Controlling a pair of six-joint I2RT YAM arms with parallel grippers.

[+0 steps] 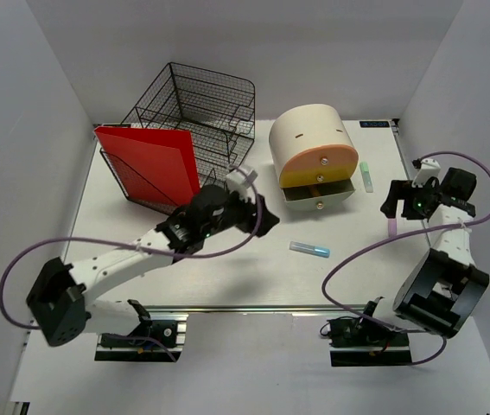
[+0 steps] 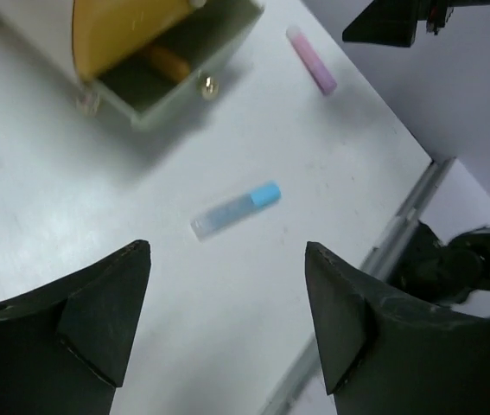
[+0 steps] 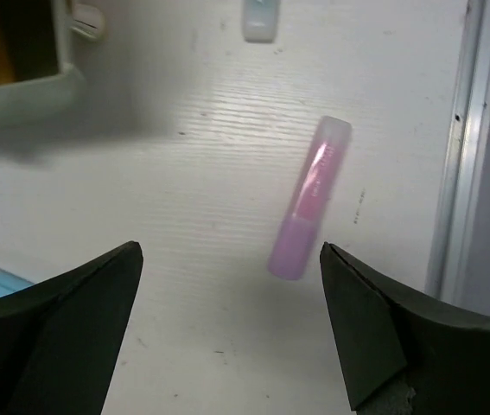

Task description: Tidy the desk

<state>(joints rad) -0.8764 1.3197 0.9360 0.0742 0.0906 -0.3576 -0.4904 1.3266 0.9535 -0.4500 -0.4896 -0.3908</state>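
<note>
The desk (image 1: pixel 227 277) is a white tabletop with a silver rail (image 1: pixel 253 309) at its near edge. A blue-capped marker (image 1: pixel 310 249) lies on it at centre right; in the left wrist view the marker (image 2: pixel 236 210) lies just beyond my open, empty left gripper (image 2: pixel 227 251). That left gripper (image 1: pixel 262 220) hovers left of the marker. A pink marker (image 3: pixel 307 199) lies near the right rail (image 3: pixel 461 147), between and just ahead of the fingers of my open, empty right gripper (image 3: pixel 232 251). In the top view the right gripper (image 1: pixel 397 203) partly hides it.
A round beige drawer unit (image 1: pixel 311 151) with an orange front has its lower drawer (image 1: pixel 318 194) open. A green marker (image 1: pixel 366 176) lies to its right. A black wire mesh tray (image 1: pixel 197 112) stands at the back left, with a red folder (image 1: pixel 149 164) against it.
</note>
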